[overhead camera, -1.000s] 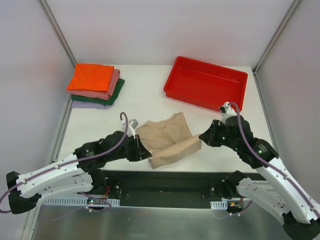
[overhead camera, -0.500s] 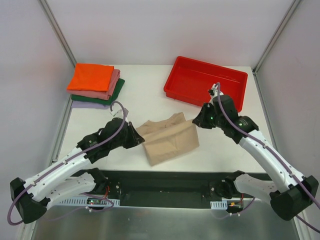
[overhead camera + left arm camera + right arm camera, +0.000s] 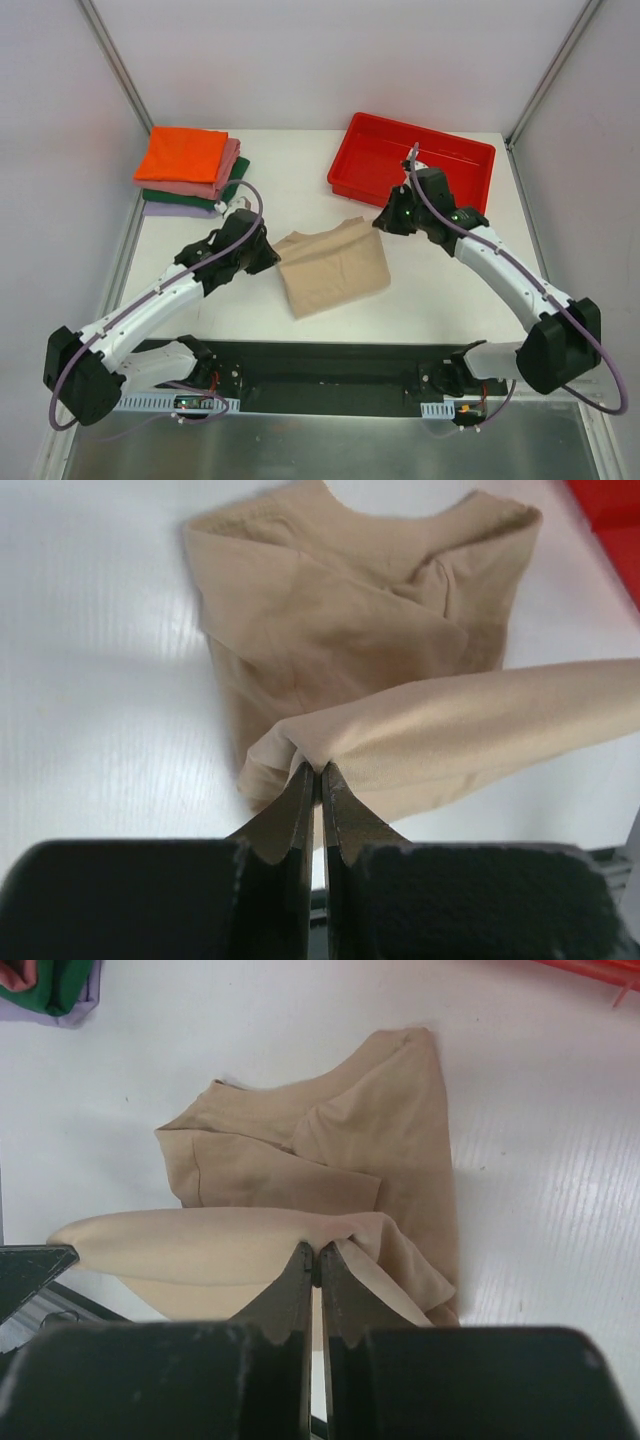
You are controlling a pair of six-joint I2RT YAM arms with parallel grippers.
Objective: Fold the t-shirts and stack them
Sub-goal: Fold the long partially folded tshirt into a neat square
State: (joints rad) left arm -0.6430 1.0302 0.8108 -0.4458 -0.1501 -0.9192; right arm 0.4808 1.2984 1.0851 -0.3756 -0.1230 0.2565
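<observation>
Folding the beige shirt (image 3: 333, 268) at the middle of the table (image 3: 300, 190), we pinch its lifted edge with left gripper (image 3: 320, 770) and right gripper (image 3: 317, 1250), jaws closed tight on cloth. Next, we judge, lay it flat and release.

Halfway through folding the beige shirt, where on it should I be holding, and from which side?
Grip the beige shirt at the two ends of its raised edge, left end effector from the left, right end effector from the right. Both pinch there now; the edge spans between them while the rest lies on the table.
</observation>
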